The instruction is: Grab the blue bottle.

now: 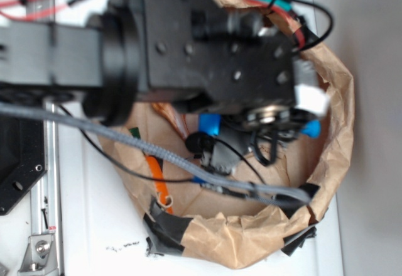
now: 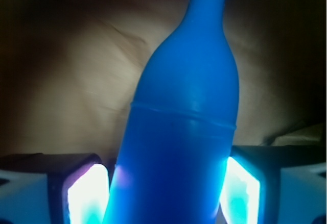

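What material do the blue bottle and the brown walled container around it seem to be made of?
The blue bottle looks like smooth plastic: even colour, a soft sheen, a moulded seam ring around its body. The container looks like crumpled brown paper, matte and creased, with black tape at its rim. The tool has a finger on each side of the bottle; contact is unclear.

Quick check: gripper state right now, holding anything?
Gripper: pads sit against both sides of the blue bottle, so it looks closed on it.
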`<state>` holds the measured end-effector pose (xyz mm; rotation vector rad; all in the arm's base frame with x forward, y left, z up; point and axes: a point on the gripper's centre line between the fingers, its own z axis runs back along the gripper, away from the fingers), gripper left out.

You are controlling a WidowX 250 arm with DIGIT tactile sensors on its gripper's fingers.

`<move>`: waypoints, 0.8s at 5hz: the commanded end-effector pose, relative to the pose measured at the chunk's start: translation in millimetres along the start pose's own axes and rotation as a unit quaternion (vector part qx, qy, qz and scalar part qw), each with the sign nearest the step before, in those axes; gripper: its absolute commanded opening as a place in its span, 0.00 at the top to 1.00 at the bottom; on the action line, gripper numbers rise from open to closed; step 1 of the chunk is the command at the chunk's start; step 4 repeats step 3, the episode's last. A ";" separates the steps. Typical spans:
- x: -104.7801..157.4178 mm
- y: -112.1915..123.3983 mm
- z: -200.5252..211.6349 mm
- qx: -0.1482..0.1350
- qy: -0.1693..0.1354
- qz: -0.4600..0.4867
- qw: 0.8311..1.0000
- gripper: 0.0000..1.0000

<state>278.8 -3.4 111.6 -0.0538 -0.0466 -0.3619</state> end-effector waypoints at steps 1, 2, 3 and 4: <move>-7.3 -1.9 96.8 0.023 0.002 0.174 0.984 1.00; -20.8 2.4 98.1 0.027 -0.015 0.208 0.978 1.00; -26.3 9.3 93.4 0.016 -0.018 0.239 0.971 1.00; -26.3 9.3 93.4 0.016 -0.018 0.239 0.971 1.00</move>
